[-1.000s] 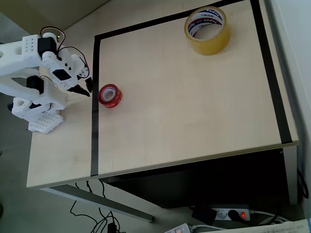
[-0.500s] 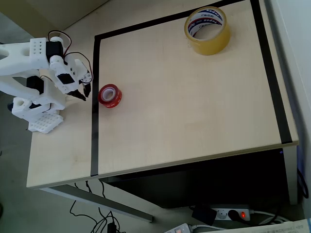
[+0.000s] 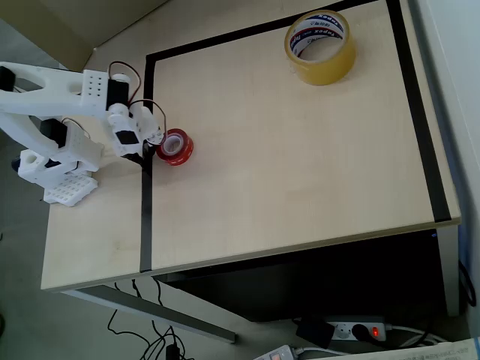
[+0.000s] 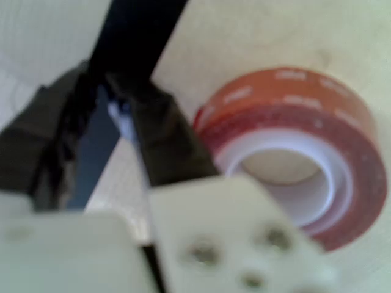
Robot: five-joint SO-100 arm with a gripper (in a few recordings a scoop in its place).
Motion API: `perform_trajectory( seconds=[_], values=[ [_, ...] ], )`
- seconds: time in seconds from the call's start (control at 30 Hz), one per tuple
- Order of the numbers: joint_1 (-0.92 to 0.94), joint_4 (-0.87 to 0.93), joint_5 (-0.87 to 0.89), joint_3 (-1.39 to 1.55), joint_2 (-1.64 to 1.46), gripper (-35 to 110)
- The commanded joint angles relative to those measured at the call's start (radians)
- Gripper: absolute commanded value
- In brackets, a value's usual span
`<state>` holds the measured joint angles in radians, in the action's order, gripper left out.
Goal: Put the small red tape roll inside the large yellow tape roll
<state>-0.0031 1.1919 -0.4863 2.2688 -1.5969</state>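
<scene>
we're working over the surface (image 3: 300, 165), bordered in black tape. the large yellow tape roll (image 3: 320, 46) is sitting flat at the far top corner in the overhead view, well apart from the arm. the small red tape roll (image 3: 175, 146) is lying flat, hole up, just right of the jaws (image 3: 152, 140), touching or nearly so. jaws are looking narrow, holding nothing. versus a second ago, we're reaching further right, and the red roll is sitting slightly right, likely nudged.

- Overhead view: bright, even daylight, soft short shadows, mildly grainy
- Wrist view: heavily blurred, near parts out of focus, pale washed-out tabletop
</scene>
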Motion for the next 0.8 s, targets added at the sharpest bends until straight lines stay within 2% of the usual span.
perform_trajectory(
  seconds=[0.0,0.27,0.43,0.77],
  values=[
    [0.029,-0.192,-0.196,-0.17,0.086,0],
    [0.026,-0.241,-0.161,-0.385,0.138,0],
    [-0.014,-0.098,-0.103,-0.532,0.109,0],
    [-0.048,-0.031,-0.067,-0.649,0.057,0]
  ],
)
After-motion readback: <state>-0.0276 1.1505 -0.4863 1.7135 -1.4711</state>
